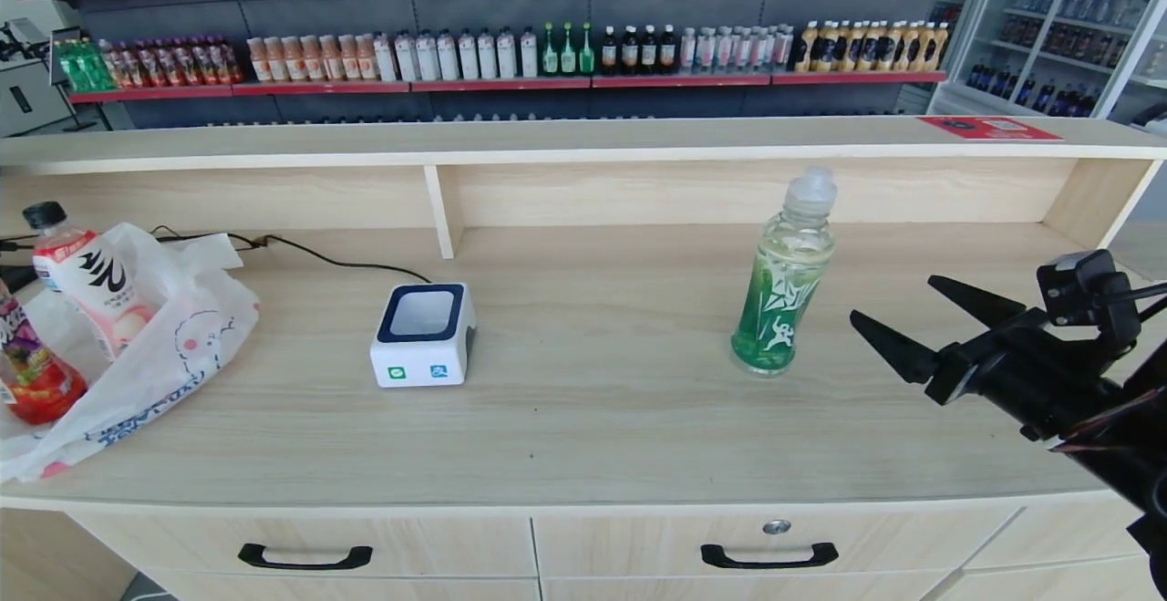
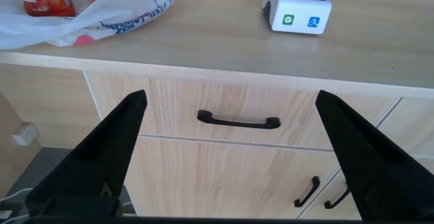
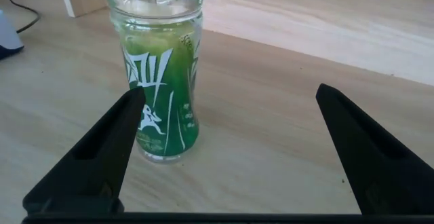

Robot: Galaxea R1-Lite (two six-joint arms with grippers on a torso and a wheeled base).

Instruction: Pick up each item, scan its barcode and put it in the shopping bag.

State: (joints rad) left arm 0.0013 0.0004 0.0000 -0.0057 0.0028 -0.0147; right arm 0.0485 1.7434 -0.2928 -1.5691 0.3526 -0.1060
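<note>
Scanner (image 1: pixel 423 335) between bag (image 1: pixel 178 355) and bottle (image 1: pixel 782 295)

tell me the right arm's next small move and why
Probably ease the right hand forward and slightly aside so that, open as it is, it straddles the green bottle. The bottle stands upright on the counter, just ahead of the hand and apart from it, nearer one finger than the other.

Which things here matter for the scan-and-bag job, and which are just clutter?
Job: green bottle, scanner, shopping bag, black-capped bottle and red-label bottle at the bag, right gripper.
Clutter: shelf drinks, red card, cable, drawer handles.
</note>
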